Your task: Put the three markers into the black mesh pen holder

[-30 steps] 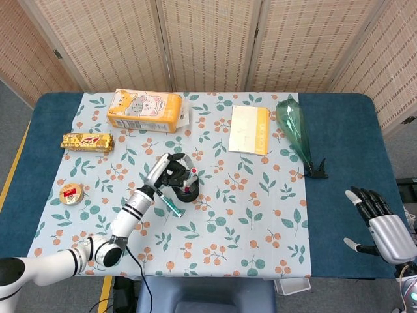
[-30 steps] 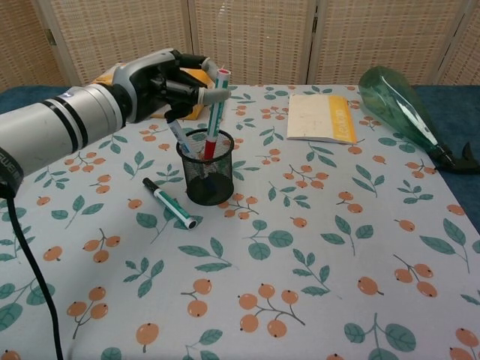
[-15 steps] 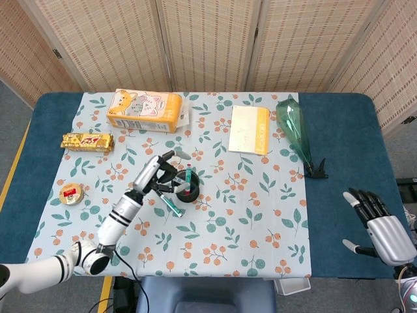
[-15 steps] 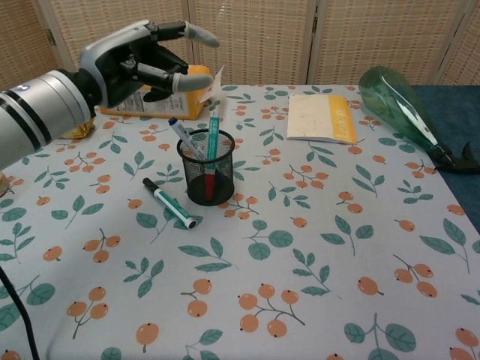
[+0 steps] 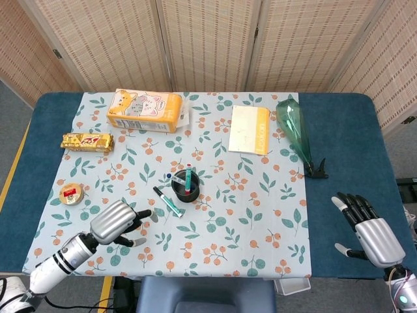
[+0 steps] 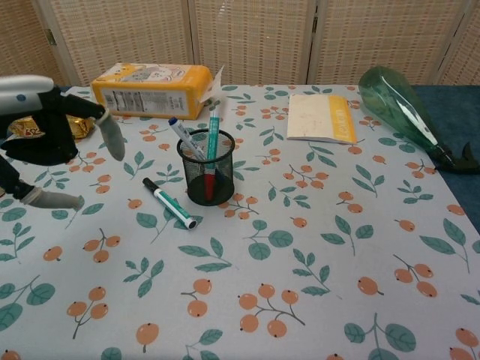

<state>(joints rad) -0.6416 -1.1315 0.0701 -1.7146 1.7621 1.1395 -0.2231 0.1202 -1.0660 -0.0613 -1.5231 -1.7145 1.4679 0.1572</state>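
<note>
Left hand (image 5: 116, 223) pulled back from over the holder, now hovering well above front-left of table, fingers spread, holding nothing; the red/green marker it held 1 s ago is dropped in the holder. Right hand (image 5: 369, 229) shifted only slightly, off the table's right edge over the blue cloth, fingers apart, empty. Table (image 5: 273, 215) w/ floral cloth. Orange tissue pack (image 5: 144, 111) at back left, green bottle (image 5: 297, 130) lying on its side at right edge of cloth, notebook (image 5: 250, 129) just left of it, flat. Snack bar (image 5: 88, 141) at far left, small round tin (image 5: 70, 193) below it nr left edge. Black mesh pen holder (image 6: 206, 169) upright, mid-table. Inside: red/green marker (image 6: 211, 154) standing nearly upright, blue-capped marker (image 6: 182, 137) leaning left against the rim. Third marker (image 6: 169, 203), green body w/ black cap, lies flat on cloth just left-front of holder, not touching it in chest view. So 2 in, 1 out. Left hand well apart from that marker.
</note>
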